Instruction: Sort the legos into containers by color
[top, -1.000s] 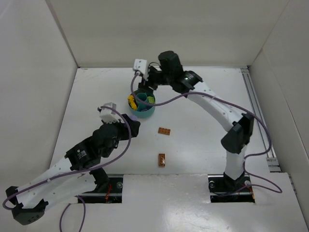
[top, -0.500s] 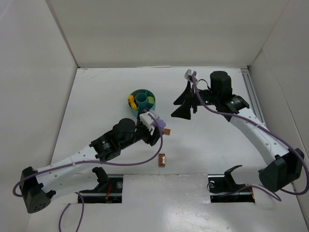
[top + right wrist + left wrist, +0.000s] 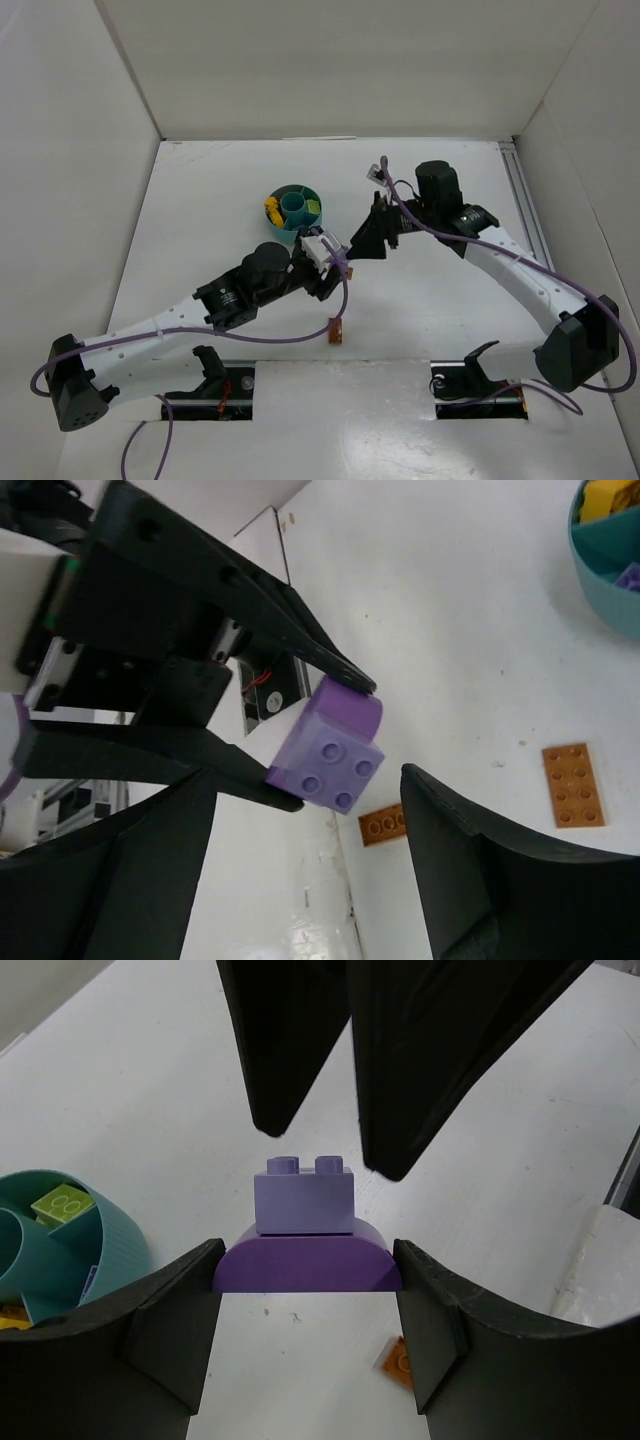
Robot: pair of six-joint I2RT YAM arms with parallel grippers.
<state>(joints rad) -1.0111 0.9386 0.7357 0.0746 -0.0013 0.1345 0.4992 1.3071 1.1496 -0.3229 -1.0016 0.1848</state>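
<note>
Since the earlier frame the right tool (image 3: 358, 246) has swung right and downward to face the left tool (image 3: 338, 264), which has edged right. The left tool is clenched on a purple lego (image 3: 305, 1250) at the centre of the left wrist view, gripping the ends of its arched underside. A lilac block (image 3: 305, 1200) is studded on top. The right tool is spread, its fingers (image 3: 285, 1050) just beyond the lilac block and apparently not touching it. The piece is probably light, rigid and smooth. The lilac block's flat sides look the best hold, though the stud joint may part. The teal dish (image 3: 115, 1250) lies at lower left, and an orange lego (image 3: 574, 783) rests on the worktop (image 3: 200, 230).
</note>
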